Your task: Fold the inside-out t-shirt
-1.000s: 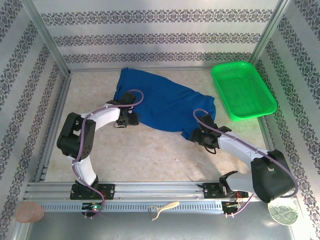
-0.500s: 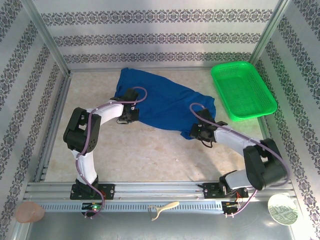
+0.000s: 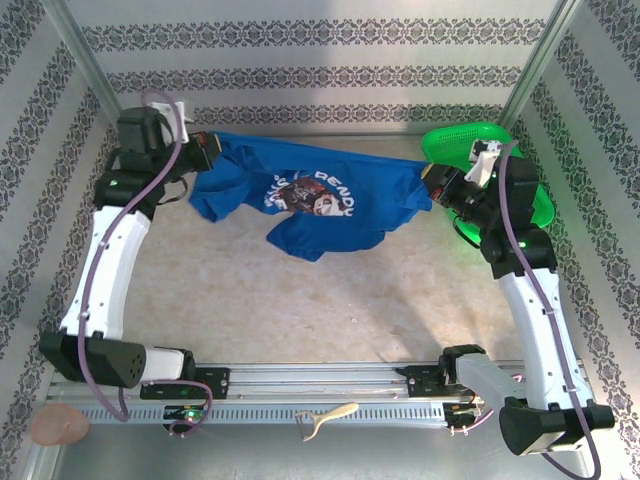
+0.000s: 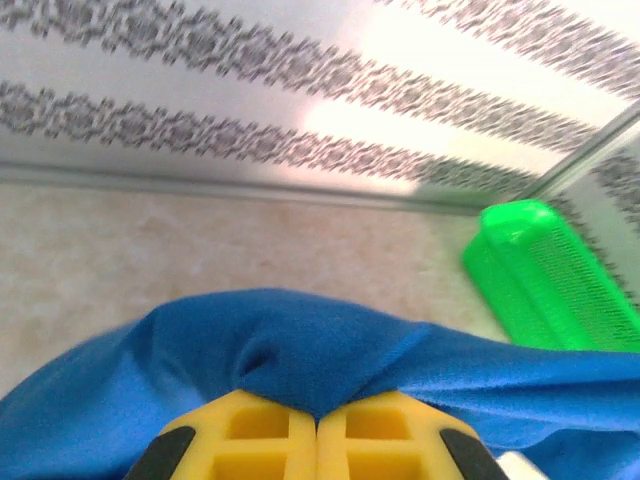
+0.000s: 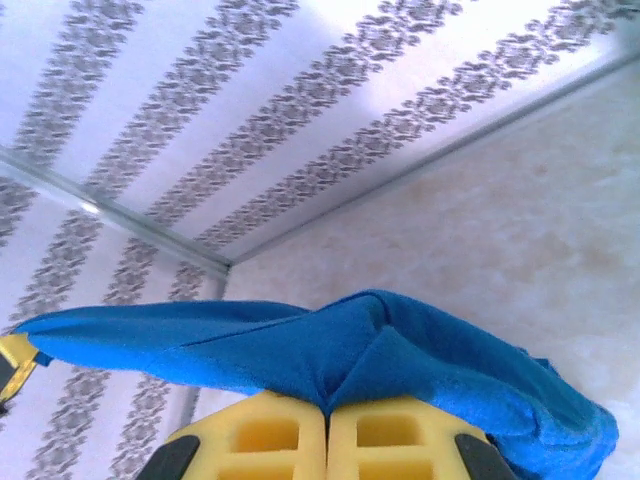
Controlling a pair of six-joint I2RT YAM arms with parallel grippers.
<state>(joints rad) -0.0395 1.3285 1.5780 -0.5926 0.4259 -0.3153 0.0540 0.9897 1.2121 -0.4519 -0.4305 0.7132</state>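
The royal-blue short-sleeved cotton t-shirt (image 3: 310, 190) hangs stretched in the air between the two grippers, with its round dark-and-white chest graphic (image 3: 318, 200) facing up. Pale lettering (image 3: 322, 180) arcs over the graphic. The end of it looks like "RENDY"; the rest is too small to read.

The left gripper (image 3: 204, 154) (image 4: 317, 420) has its yellow fingers (image 4: 260, 440) pressed together on a fold of blue cloth, and the shirt runs off to its right. The right gripper (image 5: 327, 410) (image 3: 431, 182) is pinched on the opposite edge in the same way. The green plastic mesh basket (image 3: 455, 140) (image 4: 545, 275) lies just behind and beside it.

A second ago the t-shirt lay flat on the beige table (image 3: 300, 300) showing plain blue. Both grippers were low at its near edge with their jaws apart. Now they are clamped and raised toward the back wall.
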